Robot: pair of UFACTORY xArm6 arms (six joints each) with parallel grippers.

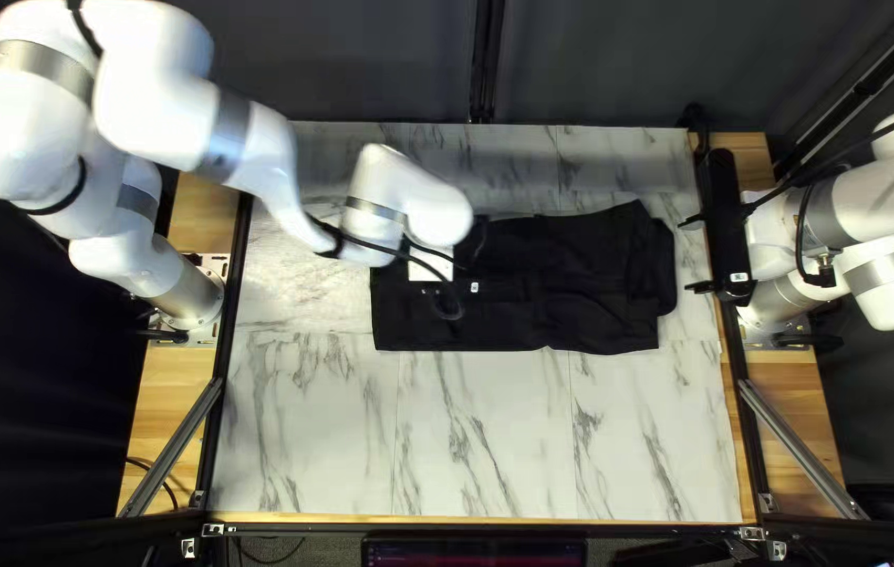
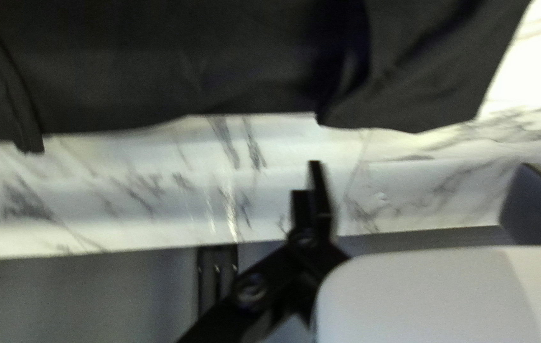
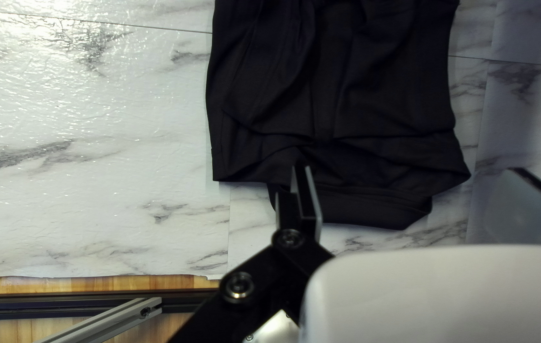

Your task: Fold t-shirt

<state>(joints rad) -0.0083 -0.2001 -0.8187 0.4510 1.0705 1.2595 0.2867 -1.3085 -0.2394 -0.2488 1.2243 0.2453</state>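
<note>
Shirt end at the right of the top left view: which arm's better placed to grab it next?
Right, I'd say. The right pincer is open just off that end, with the shirt's loose flap close ahead. The left arm reaches over the other half.

Bright light falls on the tabletop around the left gripper, while the curtain beyond it sits dim. Motion blurs the left arm and smears that gripper's wrist view, where a patch ahead and to one side burns white. Ahead of the right gripper, glare ripples on one side, soft shadow on the other.
</note>
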